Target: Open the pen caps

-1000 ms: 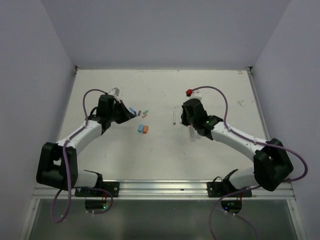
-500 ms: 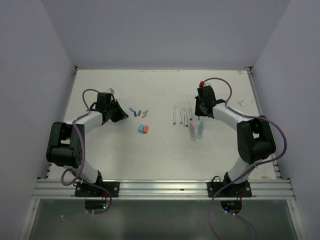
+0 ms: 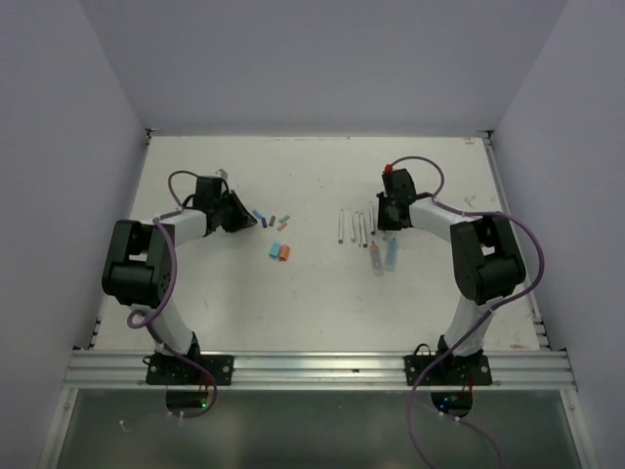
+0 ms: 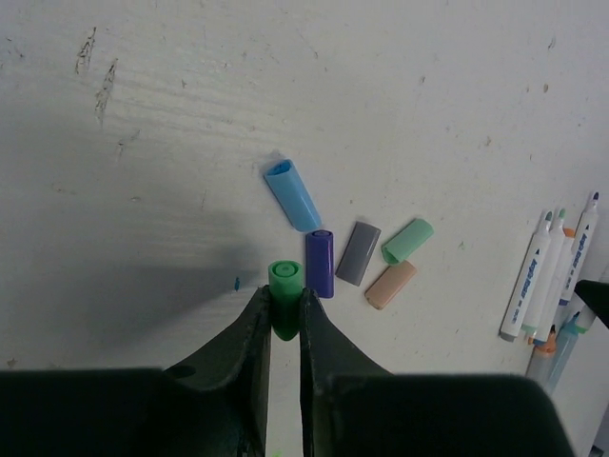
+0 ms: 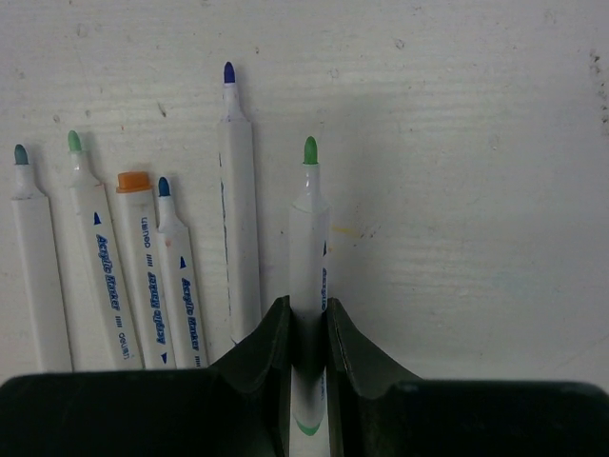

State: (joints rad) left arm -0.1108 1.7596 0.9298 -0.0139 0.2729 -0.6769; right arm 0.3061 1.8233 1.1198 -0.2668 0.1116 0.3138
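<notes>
Low in the left wrist view, the left gripper's (image 4: 284, 319) jaws pinch a short green plastic pen cap (image 4: 284, 282). 5 loose plastic caps (image 4: 359, 252) lie just above and right of it on the white table (image 4: 428, 95). At the bottom centre of the right wrist view, the right gripper's (image 5: 306, 333) jaws clamp a white green-tipped marker barrel (image 5: 308, 238), with 5 uncapped markers (image 5: 178, 276) to its left.

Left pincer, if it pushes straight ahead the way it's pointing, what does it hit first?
Probably the purple cap, just ahead of one finger of the left pincer, beside the held green cap; then the light blue cap. Height is unclear.
</notes>
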